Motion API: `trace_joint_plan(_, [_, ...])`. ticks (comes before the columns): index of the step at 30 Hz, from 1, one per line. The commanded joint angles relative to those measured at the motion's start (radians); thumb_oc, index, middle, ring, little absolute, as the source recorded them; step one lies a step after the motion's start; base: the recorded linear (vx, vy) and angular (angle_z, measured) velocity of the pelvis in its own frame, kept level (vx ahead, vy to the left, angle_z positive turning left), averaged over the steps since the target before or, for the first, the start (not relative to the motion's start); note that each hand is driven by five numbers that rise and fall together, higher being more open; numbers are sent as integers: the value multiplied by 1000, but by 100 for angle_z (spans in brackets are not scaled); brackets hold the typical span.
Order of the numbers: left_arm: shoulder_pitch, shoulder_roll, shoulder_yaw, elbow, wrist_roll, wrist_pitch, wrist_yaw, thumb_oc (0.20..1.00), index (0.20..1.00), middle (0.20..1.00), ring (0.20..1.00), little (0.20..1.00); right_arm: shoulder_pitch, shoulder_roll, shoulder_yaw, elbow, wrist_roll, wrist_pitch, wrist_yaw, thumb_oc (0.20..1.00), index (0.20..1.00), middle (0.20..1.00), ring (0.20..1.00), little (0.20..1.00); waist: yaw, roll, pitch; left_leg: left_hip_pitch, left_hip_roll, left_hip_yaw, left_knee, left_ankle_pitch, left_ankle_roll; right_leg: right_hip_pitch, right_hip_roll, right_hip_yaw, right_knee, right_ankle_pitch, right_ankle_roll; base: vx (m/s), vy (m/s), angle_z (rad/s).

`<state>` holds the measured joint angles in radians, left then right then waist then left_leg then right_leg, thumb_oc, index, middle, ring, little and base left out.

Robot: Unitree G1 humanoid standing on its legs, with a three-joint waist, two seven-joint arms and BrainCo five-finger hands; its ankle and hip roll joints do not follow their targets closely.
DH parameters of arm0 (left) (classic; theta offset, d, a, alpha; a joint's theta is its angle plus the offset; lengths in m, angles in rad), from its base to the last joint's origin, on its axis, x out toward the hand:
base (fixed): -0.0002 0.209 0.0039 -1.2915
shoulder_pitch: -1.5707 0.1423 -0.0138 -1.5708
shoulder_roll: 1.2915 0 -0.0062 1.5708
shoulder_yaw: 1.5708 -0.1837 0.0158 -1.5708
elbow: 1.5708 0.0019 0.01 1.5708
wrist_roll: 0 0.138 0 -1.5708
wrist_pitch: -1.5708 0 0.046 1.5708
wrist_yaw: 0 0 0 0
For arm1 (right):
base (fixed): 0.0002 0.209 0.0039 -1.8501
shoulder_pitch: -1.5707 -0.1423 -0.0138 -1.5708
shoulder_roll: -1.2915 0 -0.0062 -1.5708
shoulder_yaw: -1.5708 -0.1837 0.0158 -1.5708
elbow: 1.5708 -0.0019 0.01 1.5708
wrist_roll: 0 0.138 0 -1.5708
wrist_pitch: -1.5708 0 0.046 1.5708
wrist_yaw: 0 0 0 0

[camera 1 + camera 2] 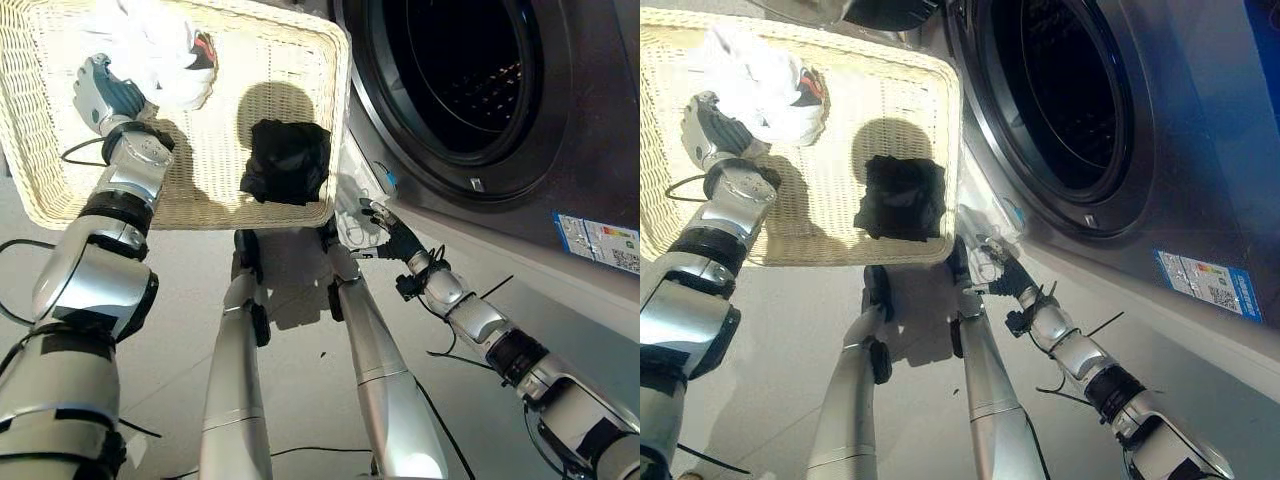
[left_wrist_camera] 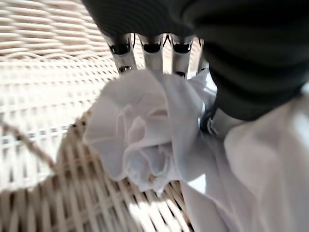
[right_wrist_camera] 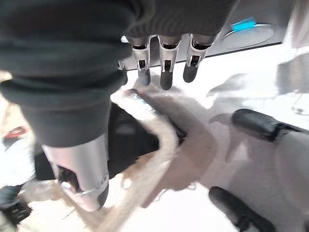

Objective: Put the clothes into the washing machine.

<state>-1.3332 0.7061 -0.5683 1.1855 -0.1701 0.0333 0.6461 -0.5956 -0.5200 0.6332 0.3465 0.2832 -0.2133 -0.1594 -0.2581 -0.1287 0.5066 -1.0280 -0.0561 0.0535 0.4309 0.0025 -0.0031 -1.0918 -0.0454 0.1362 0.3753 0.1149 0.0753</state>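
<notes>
Left hand (image 1: 100, 88) around white garment (image 1: 160, 50)

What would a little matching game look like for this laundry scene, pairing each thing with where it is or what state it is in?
Things:
1. white cloth
2. black cloth
3. washing machine door opening
4. right robot hand

Places or states:
A. lying loose in the basket, near its corner
B. open and dark inside
C. gripped by the left robot hand
D. open, holding nothing, beside the basket's corner

Pairs: 1-C, 2-A, 3-B, 4-D
</notes>
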Motion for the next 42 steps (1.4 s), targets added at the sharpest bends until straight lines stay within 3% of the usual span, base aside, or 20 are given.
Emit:
trace_joint_plan(1, [30, -91, 18, -20, 14, -41, -31, 200, 200, 200, 200, 200, 24, -15, -22, -82, -24, -65, -23, 1000, 1000, 1000, 1000, 1000, -2, 29, 13, 98, -17, 11, 11, -82, -44, 68, 72, -59, -66, -21, -8, -41, -7, 3])
trace_joint_plan(11, [184, -100, 137, -203, -12, -129, 69, 200, 200, 200, 200, 200, 39, 10, -116, -131, -58, -62, -164, 1000, 1000, 1000, 1000, 1000, 65, 85, 13, 202, 4, -15, -93, 0, -55, 178, 88, -100, -42, -84, -27, -59, -51, 8])
trace_joint_plan(16, [284, -112, 177, -320, -23, -193, 31, 200, 200, 200, 200, 200, 41, 24, -177, -154, -87, -72, -191, 1000, 1000, 1000, 1000, 1000, 105, 113, 13, 260, 17, -29, -156, 40, -63, 239, 85, -135, -36, -108, -30, -71, -39, 13])
trace_joint_plan(17, [322, -116, 187, -363, -42, -240, -24, 200, 200, 200, 200, 200, 41, 28, -193, -165, -89, -75, -188, 1000, 1000, 1000, 1000, 1000, 118, 120, 13, 275, 18, -34, -168, 46, -66, 256, 80, -145, -35, -112, -29, -42, -24, 11])
trace_joint_plan(24, [497, -158, 195, -558, -127, -375, -319, 200, 200, 200, 200, 200, 20, 38, -228, -187, -114, -26, -90, 1000, 1000, 1000, 1000, 1000, 173, 163, 13, 319, 16, -45, -200, 65, -72, 316, 52, -186, -32, -134, -24, -25, -8, 13])
trace_joint_plan(26, [542, -158, 199, -623, -163, -397, -430, 200, 200, 200, 200, 200, 4, 32, -219, -185, -140, -13, -61, 1000, 1000, 1000, 1000, 1000, 187, 173, 13, 328, 13, -45, -204, 66, -72, 328, 44, -198, -30, -140, -25, -23, -7, 5])
trace_joint_plan(27, [581, -153, 196, -687, -205, -409, -537, 200, 200, 200, 200, 200, -11, 18, -208, -189, -161, -2, -50, 1000, 1000, 1000, 1000, 1000, 198, 181, 13, 336, 9, -46, -203, 65, -71, 340, 37, -207, -27, -145, -26, -20, 5, 12])
trace_joint_plan(29, [604, -145, 186, -736, -227, -400, -598, 200, 200, 200, 200, 200, -18, 9, -201, -188, -172, 5, -44, 1000, 1000, 1000, 1000, 1000, 204, 187, 13, 343, 6, -48, -202, 65, -72, 348, 32, -211, -25, -148, -27, -10, 13, 13])
trace_joint_plan(35, [658, -114, 138, -964, -386, -317, -911, 200, 200, 200, 200, 200, -51, -32, -165, -179, -203, 64, -4, 1000, 1000, 1000, 1000, 1000, 219, 210, 13, 369, -6, -46, -202, 70, -66, 381, 15, -225, -34, -141, -28, -3, 27, 11])
trace_joint_plan(40, [653, -101, 108, -1080, -485, -264, -1039, 200, 200, 200, 200, 200, -66, -48, -131, -149, -229, 94, 4, 1000, 1000, 1000, 1000, 1000, 219, 214, 13, 390, -10, -42, -212, 65, -59, 396, 13, -225, -41, -141, -25, 2, 4, 2])
trace_joint_plan(42, [633, -96, 82, -1137, -556, -229, -1116, 200, 200, 200, 200, 200, -88, -54, -111, -129, -248, 137, 13, 1000, 1000, 1000, 1000, 1000, 218, 211, 13, 403, -11, -41, -222, 65, -55, 408, 13, -223, -51, -133, -22, 0, 0, 0])
